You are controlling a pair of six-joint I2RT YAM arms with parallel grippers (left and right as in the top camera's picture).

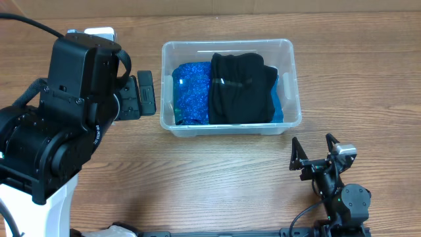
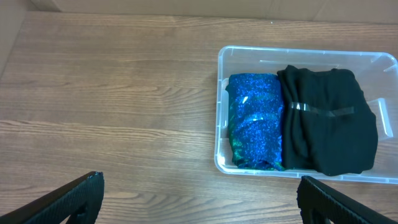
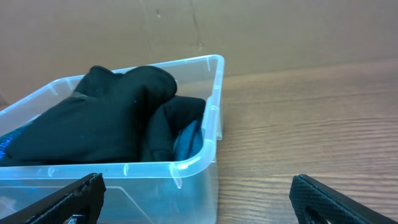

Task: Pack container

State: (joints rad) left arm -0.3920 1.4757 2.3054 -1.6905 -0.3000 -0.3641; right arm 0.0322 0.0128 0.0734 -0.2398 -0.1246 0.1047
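Observation:
The clear plastic container (image 1: 287, 47) stands on the wooden table at the top middle. Inside it lie a glittery blue cloth (image 1: 191, 92) on the left and a folded black garment (image 1: 242, 89) on the right. It also shows in the left wrist view (image 2: 221, 124) and the right wrist view (image 3: 186, 165). My left gripper (image 1: 146, 93) is open and empty, just left of the container. My right gripper (image 1: 314, 153) is open and empty, below the container's right corner. The left fingers frame bare table (image 2: 199, 199). The right fingers frame the container's corner (image 3: 199, 199).
The wooden table (image 1: 217, 184) runs under everything. A cardboard wall (image 3: 280, 31) stands behind the container. A white object (image 1: 100, 31) sits at the top left behind the left arm. Something white (image 1: 112, 232) lies at the bottom edge.

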